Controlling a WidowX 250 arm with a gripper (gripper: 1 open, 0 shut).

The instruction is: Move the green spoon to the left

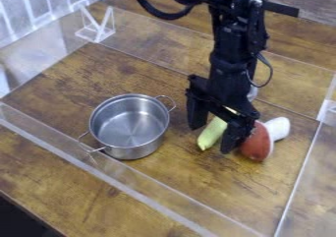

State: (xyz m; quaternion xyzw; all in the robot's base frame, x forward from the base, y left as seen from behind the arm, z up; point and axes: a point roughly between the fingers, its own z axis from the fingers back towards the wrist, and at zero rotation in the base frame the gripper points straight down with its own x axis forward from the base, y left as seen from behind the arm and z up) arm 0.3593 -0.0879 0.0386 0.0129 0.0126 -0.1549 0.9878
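Observation:
The green spoon (214,134) lies on the wooden table right of the pot, its yellow-green handle pointing toward the front. Its silver bowl is hidden behind the arm. My black gripper (215,129) has come down over the handle and stands open, one finger on each side of it. I cannot tell whether the fingers (196,113) touch the spoon.
A silver pot (128,125) with handles stands left of the spoon. A red-brown and white mushroom toy (258,140) lies close on the gripper's right. Clear acrylic walls (296,197) fence the wooden table (79,84). A clear stand (92,27) sits at the back left.

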